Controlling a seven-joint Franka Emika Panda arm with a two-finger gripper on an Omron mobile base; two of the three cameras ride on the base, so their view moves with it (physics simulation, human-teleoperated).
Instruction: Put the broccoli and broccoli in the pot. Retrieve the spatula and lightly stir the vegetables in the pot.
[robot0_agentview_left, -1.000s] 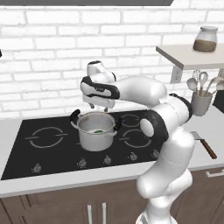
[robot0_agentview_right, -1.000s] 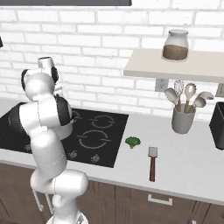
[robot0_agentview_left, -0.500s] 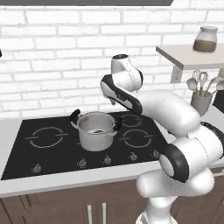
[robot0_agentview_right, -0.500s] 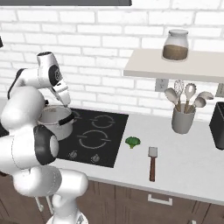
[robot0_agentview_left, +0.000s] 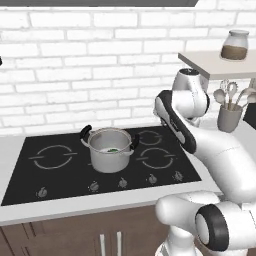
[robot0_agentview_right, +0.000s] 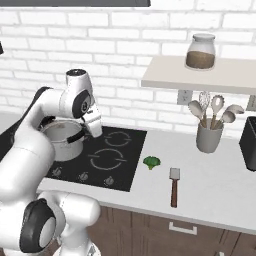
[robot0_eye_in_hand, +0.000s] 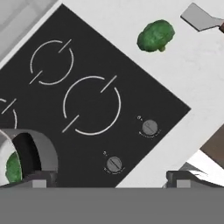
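The pot (robot0_agentview_left: 109, 149) sits on the black hob (robot0_agentview_right: 114, 159), at about its middle, and one broccoli (robot0_agentview_left: 113, 149) lies green inside it; from the hand's own camera a slice of it (robot0_eye_in_hand: 13, 167) peeks out at the pot's rim (robot0_eye_in_hand: 39, 146). The other broccoli (robot0_agentview_right: 151, 162) rests on the white counter (robot0_agentview_right: 215, 180) just right of the hob, and the spatula (robot0_agentview_right: 174, 186) lies a little further right, blade toward the wall, apart from it. The arm is raised over the hob's right burners, its gripper (robot0_eye_in_hand: 107, 178) spread wide with nothing between the fingertips (robot0_eye_in_hand: 38, 177). A grey cup (robot0_agentview_right: 209, 137) of utensils stands far right beneath the shelf (robot0_agentview_right: 200, 75).
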